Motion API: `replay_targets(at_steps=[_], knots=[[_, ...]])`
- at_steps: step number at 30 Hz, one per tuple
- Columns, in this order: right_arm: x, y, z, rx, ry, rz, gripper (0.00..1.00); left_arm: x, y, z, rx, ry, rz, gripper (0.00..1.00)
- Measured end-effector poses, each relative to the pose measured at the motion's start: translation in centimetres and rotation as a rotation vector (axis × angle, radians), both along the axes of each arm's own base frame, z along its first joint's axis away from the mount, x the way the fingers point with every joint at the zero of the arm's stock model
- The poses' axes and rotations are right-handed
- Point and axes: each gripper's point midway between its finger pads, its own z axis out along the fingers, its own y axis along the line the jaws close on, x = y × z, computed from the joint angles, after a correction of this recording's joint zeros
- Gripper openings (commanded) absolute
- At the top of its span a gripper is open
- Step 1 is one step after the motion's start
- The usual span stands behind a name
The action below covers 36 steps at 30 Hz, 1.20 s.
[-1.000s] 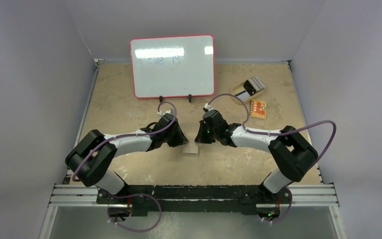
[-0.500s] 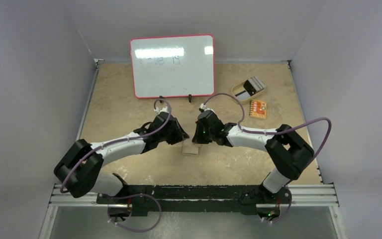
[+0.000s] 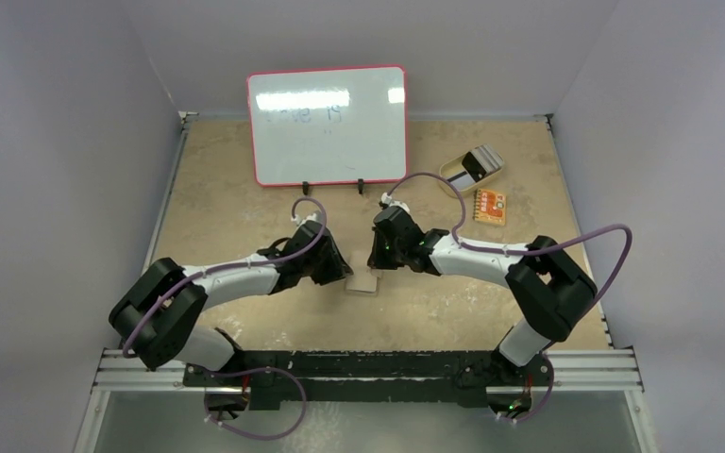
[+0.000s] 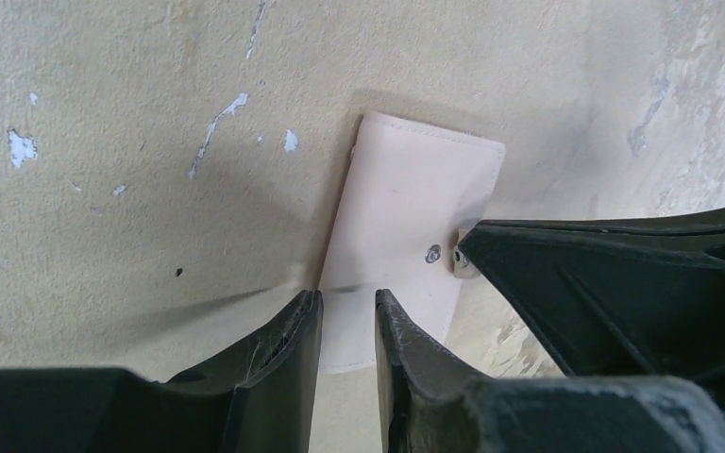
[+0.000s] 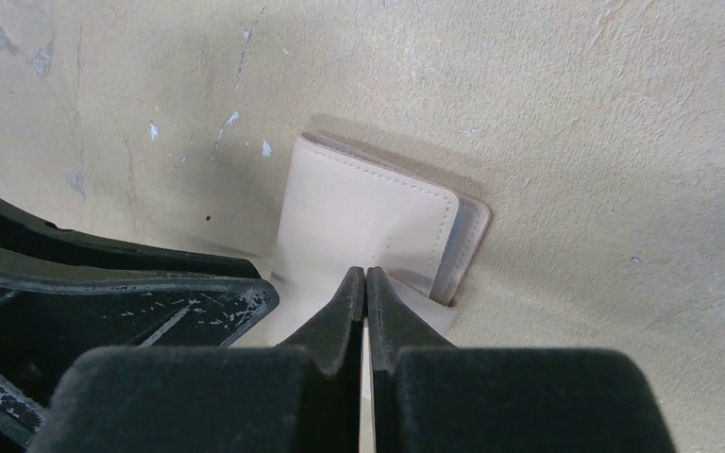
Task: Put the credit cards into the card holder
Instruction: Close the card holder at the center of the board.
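The card holder [image 3: 362, 281] lies folded shut on the table between both grippers, and it also shows in the left wrist view [image 4: 406, 198] and the right wrist view [image 5: 363, 212]. My left gripper [image 4: 345, 307] is narrowly open, its fingertips over the holder's near left edge. My right gripper [image 5: 366, 276] is shut, its tips at the holder's snap tab [image 4: 463, 262], which it appears to pinch. The credit cards [image 3: 477, 163] lie stacked in a tan oval dish [image 3: 452, 173] at the back right, far from both grippers.
A red-framed whiteboard [image 3: 328, 125] stands at the back centre. A small orange spiral notebook lies just in front of the dish. Walls close in on the left, right and back of the table.
The left arm reached out and then drew back, and its gripper stayed at the holder's left edge. The right gripper shifted slightly left at the holder.
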Motion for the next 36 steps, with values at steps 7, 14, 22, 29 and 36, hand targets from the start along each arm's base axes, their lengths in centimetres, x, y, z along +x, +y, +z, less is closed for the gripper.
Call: replay_targets(at_steps=[7, 14, 22, 29, 36], knots=[[-0.2, 0.1, -0.1, -0.003, 0.001, 0.008, 0.00, -0.3, 0.0, -0.4, -0.004, 0.008, -0.005, 0.25], [-0.5, 0.5, -0.5, -0.018, 0.000, 0.018, 0.00, -0.4, -0.2, -0.4, -0.029, 0.008, 0.000, 0.23], [-0.3, 0.7, -0.4, -0.033, -0.013, 0.011, 0.00, -0.5, -0.3, -0.5, -0.043, 0.009, 0.001, 0.22], [-0.4, 0.8, -0.6, -0.058, -0.022, 0.011, 0.00, -0.6, -0.4, -0.6, -0.060, 0.010, 0.004, 0.22], [-0.3, 1.0, -0.8, -0.086, -0.045, 0.003, 0.00, -0.6, -0.5, -0.6, -0.068, 0.009, 0.008, 0.22]])
